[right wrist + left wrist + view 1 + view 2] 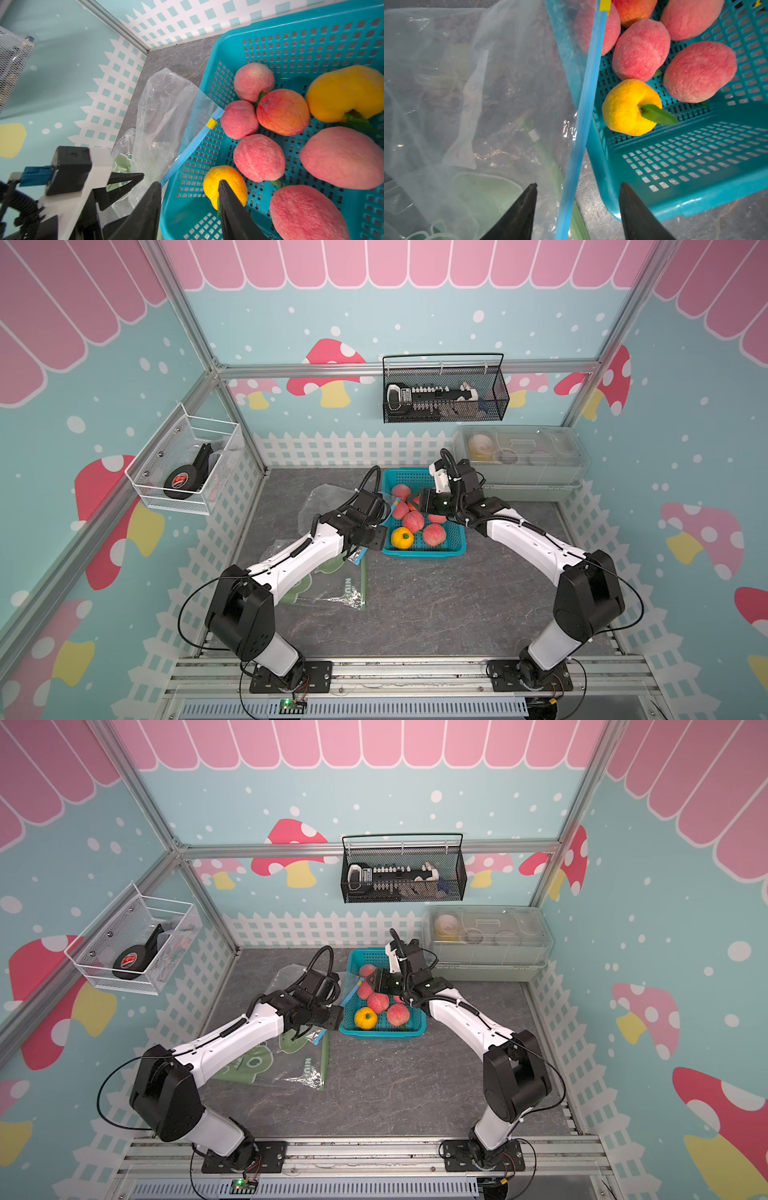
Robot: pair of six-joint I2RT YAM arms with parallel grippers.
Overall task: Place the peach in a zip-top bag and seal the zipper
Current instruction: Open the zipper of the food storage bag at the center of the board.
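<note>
Several pink peaches (413, 520) (641, 49) (258, 160) and a yellow fruit (402, 538) lie in a teal basket (419, 552). A clear zip-top bag (467, 104) (164, 108) lies left of the basket. Its blue zipper strip (589, 83) slants over the basket's rim, and the yellow slider (212, 123) rests by a peach. My left gripper (578, 186) (374, 541) is open; the strip passes loosely between its jaws. My right gripper (189, 184) (417, 504) hangs open over the basket with nothing held.
Green-printed plastic (332, 585) lies flat under the left forearm. A clear lidded box (519, 460) stands at the back right. A black wire basket (444, 393) hangs on the back wall and a white mesh basket (187, 468) on the left wall.
</note>
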